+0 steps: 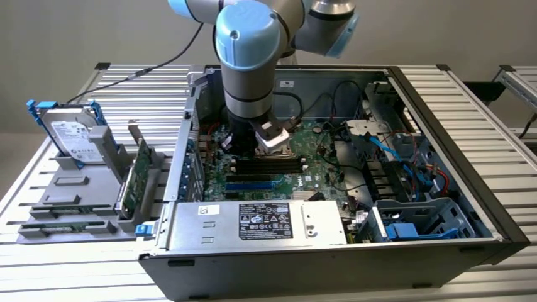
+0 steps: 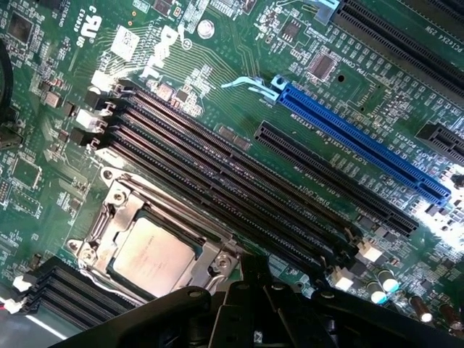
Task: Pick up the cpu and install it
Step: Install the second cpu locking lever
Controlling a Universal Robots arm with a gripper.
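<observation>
Inside the computer case [image 1: 436,189]: cpu [image 2: 156,254] seated flat in motherboard socket [image 2: 116,210], beside the empty, closed end effector [image 2: 239,304].

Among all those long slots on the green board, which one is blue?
The long blue slot running diagonally across the green board. The long slots beside the silver cpu are black, as is the one alongside it.

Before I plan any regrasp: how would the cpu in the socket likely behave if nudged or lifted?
The cpu looks like a thin flat square with a shiny metal top, so probably stiff and light, and perhaps slippery to grip. It lies inside the metal socket frame on the motherboard, so a sideways push would likely be blocked. It probably won't roll or tip.
</observation>
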